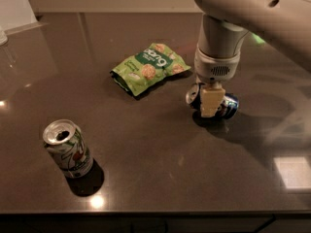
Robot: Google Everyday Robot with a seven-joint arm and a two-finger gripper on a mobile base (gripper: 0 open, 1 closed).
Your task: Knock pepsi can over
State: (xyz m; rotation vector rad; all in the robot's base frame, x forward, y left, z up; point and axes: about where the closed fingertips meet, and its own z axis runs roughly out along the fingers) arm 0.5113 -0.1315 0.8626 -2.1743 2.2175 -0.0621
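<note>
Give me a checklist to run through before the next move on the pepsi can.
1. Pepsi can off upright: ok; it leans far over, silver top pointing left.
2. Can lying fully flat on the counter: cannot tell; the end effector hides its middle.
3. End effector at the can: ok; it hangs directly in front of it.
4. Green snack bag apart from the can: ok; a gap shows.
5. White-and-green can out of the way: ok; upright, far off at front left.
</note>
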